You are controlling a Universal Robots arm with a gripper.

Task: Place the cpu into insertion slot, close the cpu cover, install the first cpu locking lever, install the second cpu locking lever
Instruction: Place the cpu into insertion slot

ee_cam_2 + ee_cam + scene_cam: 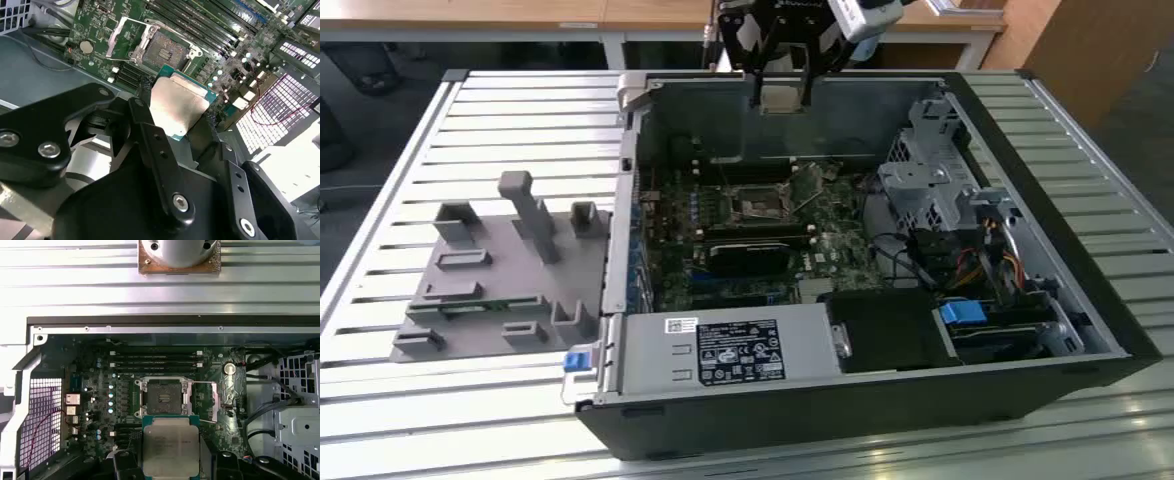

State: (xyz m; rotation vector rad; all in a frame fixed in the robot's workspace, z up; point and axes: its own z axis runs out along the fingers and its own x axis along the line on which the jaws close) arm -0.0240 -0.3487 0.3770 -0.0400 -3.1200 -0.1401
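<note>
The square cpu [170,445], with a matte silver-grey metal lid edged in green, is clamped by the black gripper [781,96] above the bare dark insertion slot [162,396] in the green motherboard [100,390]. Its faint print cannot be read.

Open black computer case [854,415] lies on the slatted metal desk [520,110], interior exposed. Grey moulded fixture [494,290] sits just beside it, toward the desk edge at the exterior view's left. Inside the case: green motherboard [841,245], labelled power supply [727,352], coin cell [229,368], orange and yellow cable bundle [977,265].
</note>
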